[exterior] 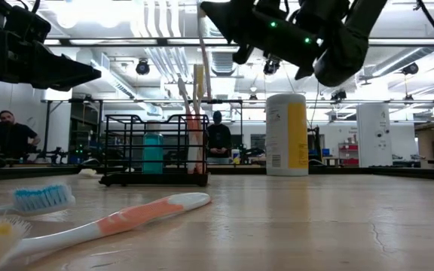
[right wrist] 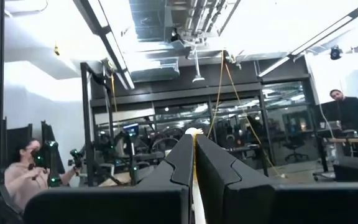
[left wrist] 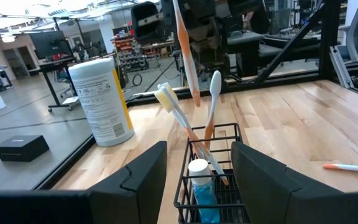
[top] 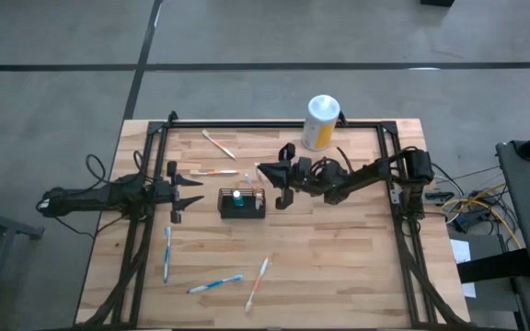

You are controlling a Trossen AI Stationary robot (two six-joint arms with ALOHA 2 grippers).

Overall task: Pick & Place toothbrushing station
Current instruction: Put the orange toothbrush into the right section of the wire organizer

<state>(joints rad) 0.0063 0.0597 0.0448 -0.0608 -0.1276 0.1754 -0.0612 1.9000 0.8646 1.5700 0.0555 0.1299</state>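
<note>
Five toothbrushes loose on the worktop [top: 339, 267], two in the basket [top: 243, 203]; right gripper [left wrist: 182, 15] fingers pinch another, left gripper [top: 191, 191] fingers partly open. The low and right wrist views each show two people.

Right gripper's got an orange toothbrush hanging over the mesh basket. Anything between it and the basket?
Nothing visible blocks it. The orange toothbrush in the right gripper hangs above the basket, which already holds two toothbrushes and a blue tube.

Seemingly a robotics lab: exposed ceiling ducts [exterior: 157, 60], workbenches [left wrist: 67, 65], seated people [exterior: 10, 135].
</note>
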